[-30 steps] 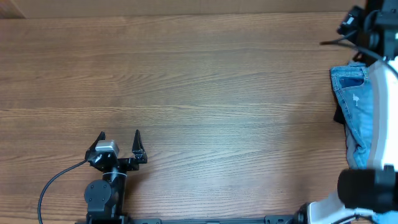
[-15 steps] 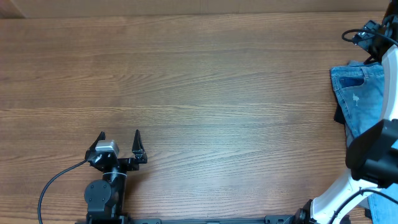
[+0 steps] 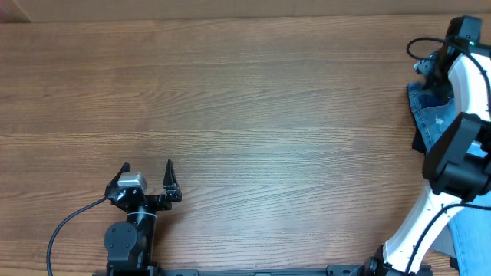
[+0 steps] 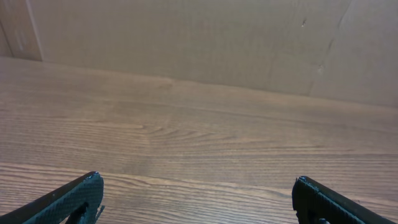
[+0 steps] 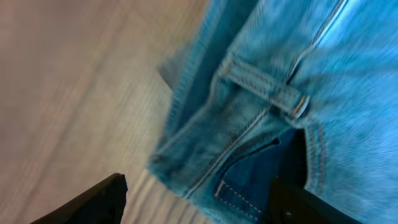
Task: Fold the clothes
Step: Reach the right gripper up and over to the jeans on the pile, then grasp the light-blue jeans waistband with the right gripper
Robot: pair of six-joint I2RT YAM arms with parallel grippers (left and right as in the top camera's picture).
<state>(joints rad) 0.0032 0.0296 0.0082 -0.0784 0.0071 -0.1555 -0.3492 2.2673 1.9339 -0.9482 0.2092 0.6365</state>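
The left hand [image 3: 147, 175] rests spread over the table [image 3: 268, 115]; the right hand [image 5: 196, 182], fingers apart, hovers over the jeans [image 5: 267, 68].

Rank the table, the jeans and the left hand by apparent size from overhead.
Largest by far: wooden table.
Then jeans and left hand: their visible parts look about alike, and the right arm hides much of the jeans, so unranked.

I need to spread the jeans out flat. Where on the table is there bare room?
The table is bare from its left edge across the middle to the jeans, near side and far. Only the open left gripper sits at the near left. The right edge is crowded: jeans, with the partly open right gripper over them.
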